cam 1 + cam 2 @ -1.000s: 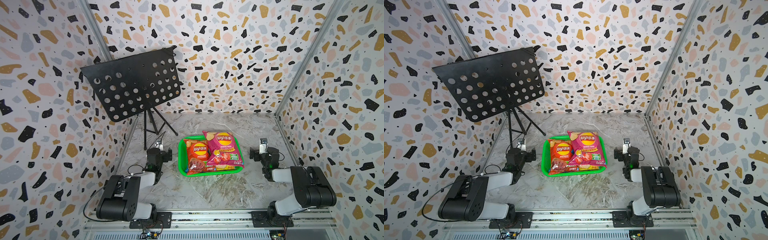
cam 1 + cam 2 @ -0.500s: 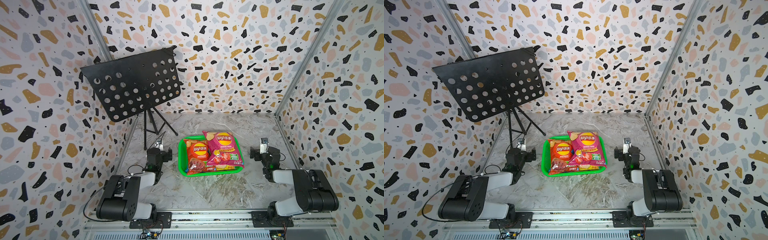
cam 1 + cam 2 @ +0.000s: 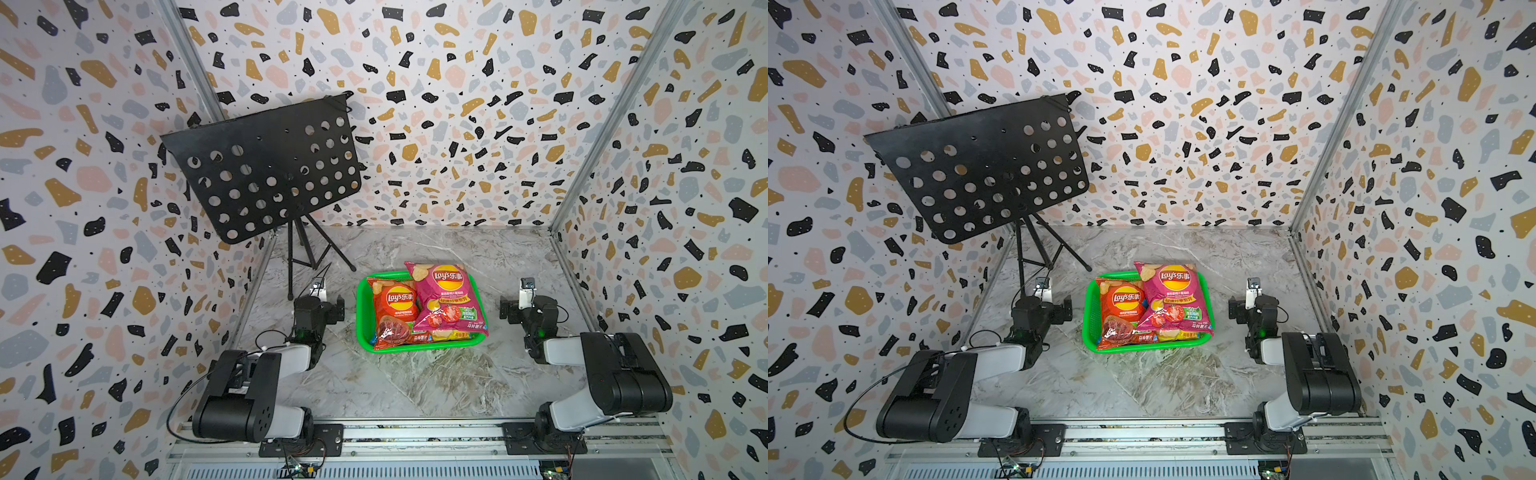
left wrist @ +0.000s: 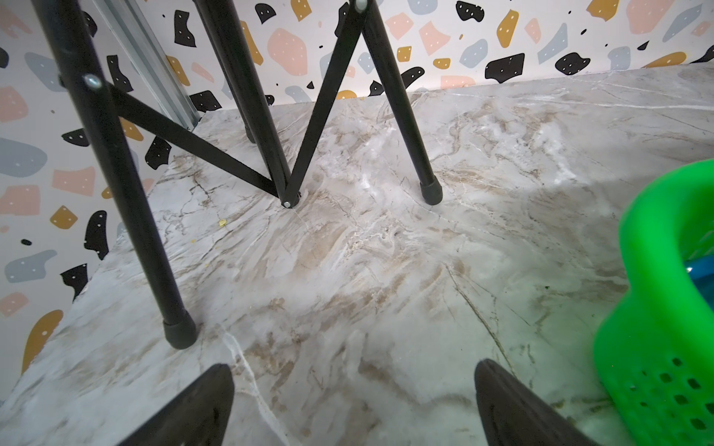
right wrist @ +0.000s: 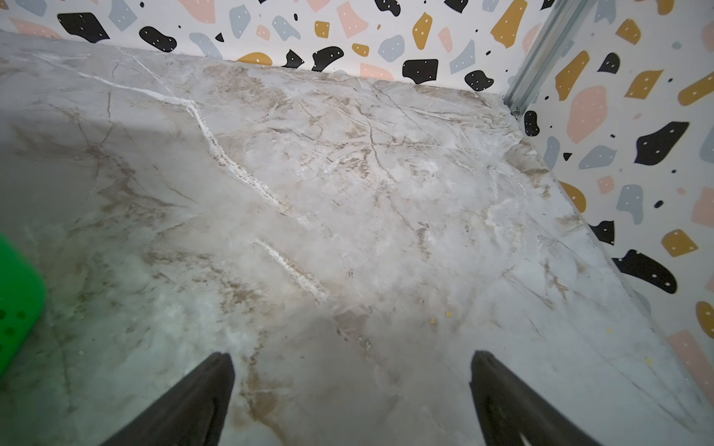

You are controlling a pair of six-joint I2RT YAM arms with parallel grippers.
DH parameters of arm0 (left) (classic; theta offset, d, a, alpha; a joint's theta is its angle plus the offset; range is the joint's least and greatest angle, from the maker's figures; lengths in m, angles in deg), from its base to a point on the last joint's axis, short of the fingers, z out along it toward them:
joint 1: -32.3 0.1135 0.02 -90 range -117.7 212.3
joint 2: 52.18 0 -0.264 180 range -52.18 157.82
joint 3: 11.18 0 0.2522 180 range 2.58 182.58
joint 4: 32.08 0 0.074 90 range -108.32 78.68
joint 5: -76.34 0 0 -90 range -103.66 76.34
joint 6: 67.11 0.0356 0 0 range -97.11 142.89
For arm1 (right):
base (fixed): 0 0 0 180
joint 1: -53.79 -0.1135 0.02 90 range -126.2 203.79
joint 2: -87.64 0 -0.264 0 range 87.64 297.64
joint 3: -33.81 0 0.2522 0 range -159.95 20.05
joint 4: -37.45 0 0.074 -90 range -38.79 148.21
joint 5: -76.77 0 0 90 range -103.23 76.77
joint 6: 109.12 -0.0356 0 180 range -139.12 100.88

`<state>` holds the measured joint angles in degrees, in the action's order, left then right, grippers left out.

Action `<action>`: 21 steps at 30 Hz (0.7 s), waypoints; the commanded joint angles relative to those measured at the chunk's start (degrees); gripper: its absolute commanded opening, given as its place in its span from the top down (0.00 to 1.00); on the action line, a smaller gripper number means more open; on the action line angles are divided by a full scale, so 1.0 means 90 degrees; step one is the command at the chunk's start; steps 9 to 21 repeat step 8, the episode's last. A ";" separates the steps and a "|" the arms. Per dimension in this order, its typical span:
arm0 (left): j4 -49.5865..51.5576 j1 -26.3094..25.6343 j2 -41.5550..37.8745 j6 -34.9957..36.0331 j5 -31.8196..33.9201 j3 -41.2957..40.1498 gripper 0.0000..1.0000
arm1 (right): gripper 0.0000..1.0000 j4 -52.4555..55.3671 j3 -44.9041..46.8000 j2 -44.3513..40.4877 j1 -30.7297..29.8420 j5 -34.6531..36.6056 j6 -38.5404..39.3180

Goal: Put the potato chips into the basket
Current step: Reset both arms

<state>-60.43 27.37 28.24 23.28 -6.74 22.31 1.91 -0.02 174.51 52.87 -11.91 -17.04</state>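
Potato chips [image 3: 449, 299], glossy and puffed, heaped in green basket [image 3: 361, 316]

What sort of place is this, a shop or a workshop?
Most likely a robot test booth, not a shop: speckled walls box in a marble-look table, a left arm and right arm are mounted on a rail, and a basket of chip bags sits between them.

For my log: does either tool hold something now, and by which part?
Nothing is held. The left tool and right tool are open and empty; the chip bags lie in the basket.
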 commanded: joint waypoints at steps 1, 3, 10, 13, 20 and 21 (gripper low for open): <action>-0.0337 0.0030 0.0074 0.0083 -0.0117 -0.0064 0.00 | 0.00 0.0027 -0.0075 -0.0054 -0.0013 0.0028 -0.0066; -0.0312 0.0030 0.0092 0.0153 -0.0343 -0.0034 0.00 | 0.00 -0.0059 -0.0058 -0.0030 -0.0011 0.0019 -0.0055; -0.0309 0.0030 0.0038 0.0120 -0.0252 -0.0071 0.00 | 0.00 -0.0044 -0.0064 -0.0029 -0.0011 0.0012 -0.0066; -0.0309 0.0030 0.0038 0.0120 -0.0252 -0.0071 0.00 | 0.00 -0.0044 -0.0064 -0.0029 -0.0011 0.0012 -0.0066; -0.0309 0.0030 0.0038 0.0120 -0.0252 -0.0071 0.00 | 0.00 -0.0044 -0.0064 -0.0029 -0.0011 0.0012 -0.0066; -0.0309 0.0030 0.0038 0.0120 -0.0252 -0.0071 0.00 | 0.00 -0.0044 -0.0064 -0.0029 -0.0011 0.0012 -0.0066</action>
